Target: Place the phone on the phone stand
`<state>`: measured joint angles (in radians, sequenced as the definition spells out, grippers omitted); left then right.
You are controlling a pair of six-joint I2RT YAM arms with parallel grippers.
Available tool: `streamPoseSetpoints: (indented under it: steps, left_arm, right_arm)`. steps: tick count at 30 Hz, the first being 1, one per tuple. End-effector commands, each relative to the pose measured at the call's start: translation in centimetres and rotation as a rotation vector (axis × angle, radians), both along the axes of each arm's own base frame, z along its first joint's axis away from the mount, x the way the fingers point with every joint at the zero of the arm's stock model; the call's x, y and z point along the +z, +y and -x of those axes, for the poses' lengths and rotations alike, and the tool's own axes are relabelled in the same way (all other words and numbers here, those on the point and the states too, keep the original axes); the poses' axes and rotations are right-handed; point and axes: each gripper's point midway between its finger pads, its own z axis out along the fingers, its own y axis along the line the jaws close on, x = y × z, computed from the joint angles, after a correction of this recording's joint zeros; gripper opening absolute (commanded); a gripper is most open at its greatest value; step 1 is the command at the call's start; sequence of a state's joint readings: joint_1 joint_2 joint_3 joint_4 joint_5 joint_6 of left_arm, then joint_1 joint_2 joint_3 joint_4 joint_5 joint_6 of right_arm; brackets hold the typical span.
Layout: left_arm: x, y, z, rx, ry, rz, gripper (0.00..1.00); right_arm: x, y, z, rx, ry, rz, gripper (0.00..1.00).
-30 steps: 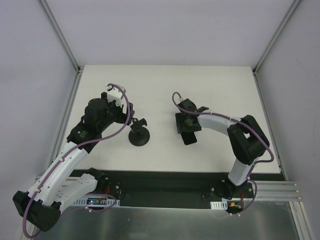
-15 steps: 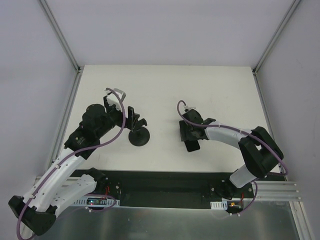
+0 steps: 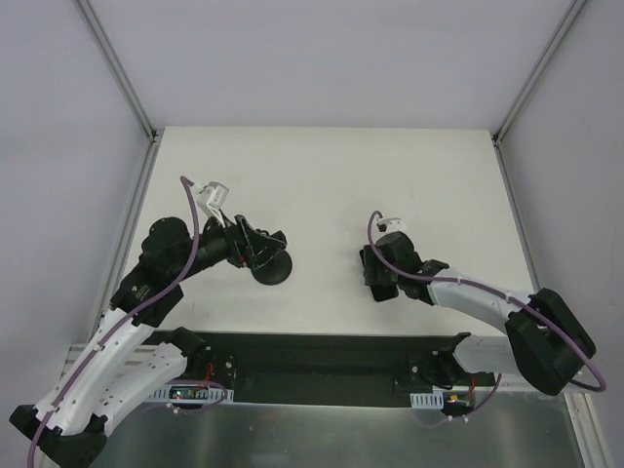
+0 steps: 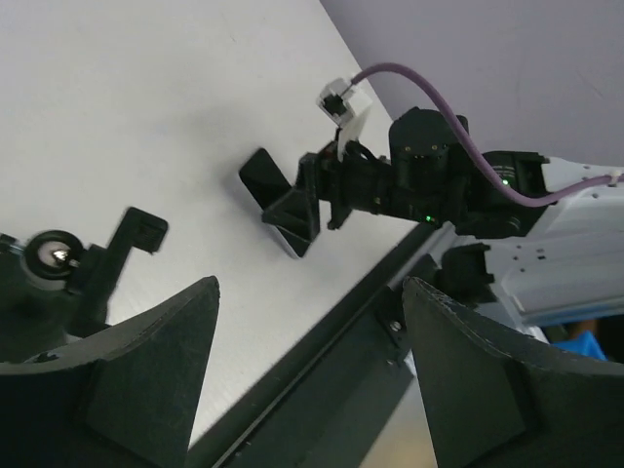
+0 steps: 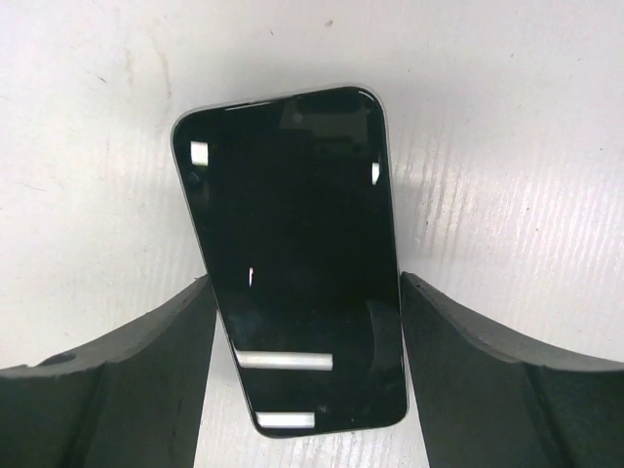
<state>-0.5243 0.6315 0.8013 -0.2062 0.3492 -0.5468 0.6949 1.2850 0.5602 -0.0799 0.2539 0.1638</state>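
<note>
1. White table carries everything. We take the phone stand, upright on its disc base on the table's left half, as our landmark.
2. The right gripper works well to the right of the stand. Its jaws press against the two long edges of the phone, pinching it across its width.
3. The left gripper sits over the stand, well above the cradle. Its jaws are spread wide with nothing between them.
4. The phone is glossy black and lies well right of the stand, low at the table. From the left wrist view it looks tilted, but we cannot tell whether it is fully lifted.
5. The grip looks to us like the weak point. Smooth, thin edges could slip between the fingers on the way across, letting the slab pivot or drop.
6. We also judge the stand light enough to tip. A nudge from the open left fingers, or the phone arriving off-centre against the cradle, could knock it over.
</note>
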Motion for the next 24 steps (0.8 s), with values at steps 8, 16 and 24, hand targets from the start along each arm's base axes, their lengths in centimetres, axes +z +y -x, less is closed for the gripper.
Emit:
streamPoseSetpoints:
  steps: [8,16,24]
  left_arm:
    - [0.1,-5.4,3.2,-0.214,0.224,0.060,0.71]
    - [-0.7,-10.1,2.2,-0.217,0.171,-0.086,0.64]
    - [-3.6,-13.6,-2.0,-0.133,0.208,-0.213,0.68]
  right_arm:
    - [7.0,1.5,-1.8,0.056,-0.357,-0.229,0.01]
    - [11.5,2.7,0.0,0.200,-0.493,-0.359,0.01]
    - [16.0,3.3,2.5,0.310,-0.578,-0.475,0.01]
